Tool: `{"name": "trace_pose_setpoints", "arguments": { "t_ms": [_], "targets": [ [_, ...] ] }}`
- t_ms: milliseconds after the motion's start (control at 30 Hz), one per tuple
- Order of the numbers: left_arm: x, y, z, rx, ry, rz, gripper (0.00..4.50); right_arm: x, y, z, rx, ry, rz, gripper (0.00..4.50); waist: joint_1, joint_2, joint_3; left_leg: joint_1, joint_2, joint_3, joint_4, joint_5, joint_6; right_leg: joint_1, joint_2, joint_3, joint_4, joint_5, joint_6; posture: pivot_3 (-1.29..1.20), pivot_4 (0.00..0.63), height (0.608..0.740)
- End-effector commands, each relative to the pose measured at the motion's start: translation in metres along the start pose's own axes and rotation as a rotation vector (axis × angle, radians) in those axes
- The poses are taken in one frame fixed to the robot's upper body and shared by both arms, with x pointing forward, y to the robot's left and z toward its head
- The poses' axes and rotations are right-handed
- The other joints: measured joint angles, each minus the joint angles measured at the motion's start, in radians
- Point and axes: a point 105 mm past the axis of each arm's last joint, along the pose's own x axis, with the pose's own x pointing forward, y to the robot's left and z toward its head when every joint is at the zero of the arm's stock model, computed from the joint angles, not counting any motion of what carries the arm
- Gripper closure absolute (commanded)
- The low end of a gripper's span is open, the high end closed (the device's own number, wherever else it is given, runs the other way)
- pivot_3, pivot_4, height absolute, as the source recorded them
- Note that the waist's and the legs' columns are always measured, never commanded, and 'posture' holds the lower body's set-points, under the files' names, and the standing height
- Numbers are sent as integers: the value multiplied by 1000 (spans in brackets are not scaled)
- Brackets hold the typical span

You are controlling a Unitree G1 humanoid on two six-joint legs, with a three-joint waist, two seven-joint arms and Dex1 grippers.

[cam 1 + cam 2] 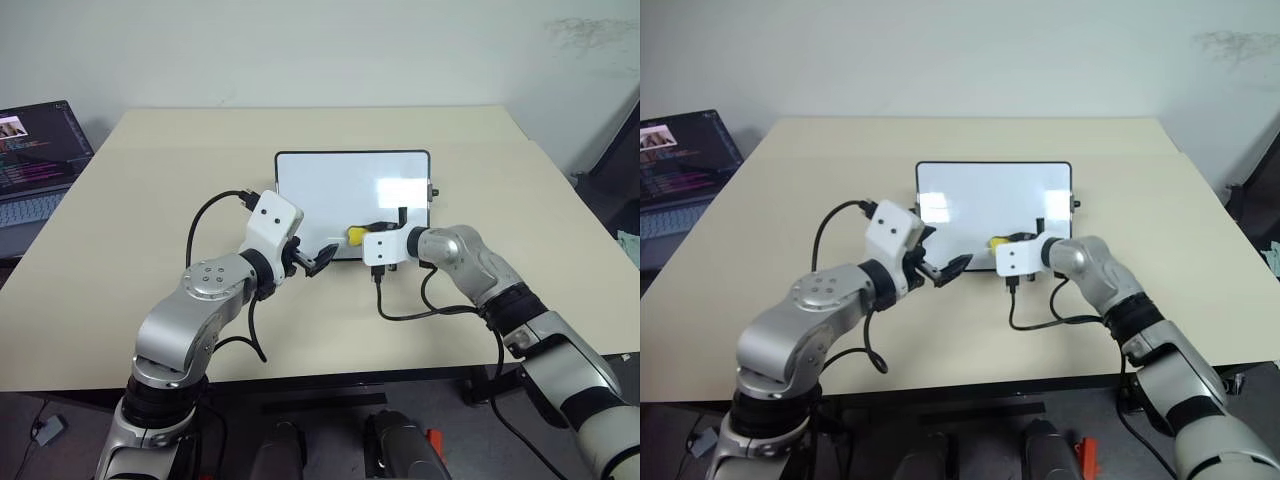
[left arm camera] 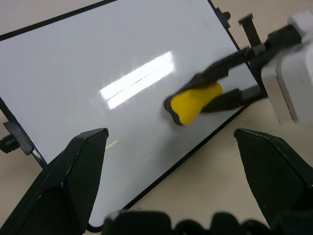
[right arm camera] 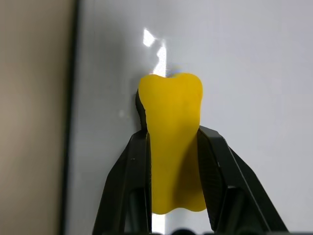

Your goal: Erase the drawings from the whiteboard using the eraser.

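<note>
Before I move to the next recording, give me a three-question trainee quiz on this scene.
1. True or false: the right gripper is shut on the eraser.
2. Where is the eraser? A) on the bare table B) near the whiteboard's near edge C) on the laptop
3. Fill in: the left gripper's fingers stand ____, holding nothing.

Key: 1 true; 2 B; 3 open. The laptop sits off to the table's left.
</note>
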Motion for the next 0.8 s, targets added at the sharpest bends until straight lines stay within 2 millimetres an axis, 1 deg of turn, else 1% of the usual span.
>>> {"name": "trace_pose_setpoints", "arguments": {
  "t_ms": [33, 133, 200, 267, 367, 433, 533, 567, 600, 700, 800],
  "targets": [
    [-2, 1, 11, 24, -37, 6, 0, -13, -38, -15, 11, 62, -147, 3534, 0, 0, 0, 0, 0, 0, 0, 0, 0, 0, 0, 0, 0, 0, 0, 0, 150, 740],
    [-2, 1, 11, 25, -37, 4, 0, -16, -47, -14, 13, 58, -179, 3534, 1, -1, 0, -1, 0, 0, -1, 0, 0, 0, 0, 0, -1, 0, 0, 0, 150, 740],
    [-2, 1, 11, 26, -37, 3, 0, -21, -54, -10, 58, 29, -186, 3534, 1, -1, 1, -1, 0, 0, -1, -1, -1, -1, 0, 0, 0, 0, 0, 0, 150, 740],
    [-2, 0, 12, 27, -38, 1, 0, -29, -66, -2, 138, -17, -204, 3534, 1, -1, 1, -2, 0, 0, -2, -1, -2, -2, 0, 0, 0, 0, 0, 0, 150, 740],
    [-3, 1, 12, 26, -37, 1, 0, -48, -91, 9, 276, -104, -252, 3534, 2, -1, 1, -8, 0, -1, -2, -1, -2, -8, 0, -2, 0, -1, 0, 0, 150, 740],
    [-3, 1, 12, 26, -37, 2, 0, -63, -109, 13, 354, -155, -298, 3534, 3, -1, 1, -11, 0, -1, -2, -1, -2, -10, 0, -2, 0, 1, 3, 0, 150, 740],
    [-3, 1, 12, 24, -38, 3, 0, -83, -133, 9, 464, -197, -387, 3534, 5, -1, 1, -16, 0, -2, -2, -1, -2, -14, 0, -2, 1, 3, 5, 0, 150, 740],
    [-3, 1, 12, 24, -39, 3, 0, -88, -138, 6, 494, -204, -411, 3534, 6, -1, 1, -16, 0, -2, -1, -1, -2, -15, 0, -2, 1, 3, 5, 0, 150, 740],
    [-3, 1, 12, 23, -39, 3, 0, -97, -147, -2, 559, -208, -466, 3534, 6, -1, 1, -16, 0, -2, -1, -1, -2, -14, 0, -2, 1, 3, 5, 0, 150, 740],
    [-3, 1, 12, 20, -42, 6, 0, -123, -167, -36, 728, -173, -639, 3534, 7, -1, 1, -16, 0, -2, -1, -1, -2, -15, 0, -2, 0, 2, 4, 0, 150, 740],
    [-3, 2, 12, 18, -44, 9, 0, -141, -174, -64, 896, -149, -768, 3534, 8, -1, 1, -17, 0, -1, -1, -1, -2, -15, 0, -2, 0, 0, 1, 0, 150, 740]
  ]
}}
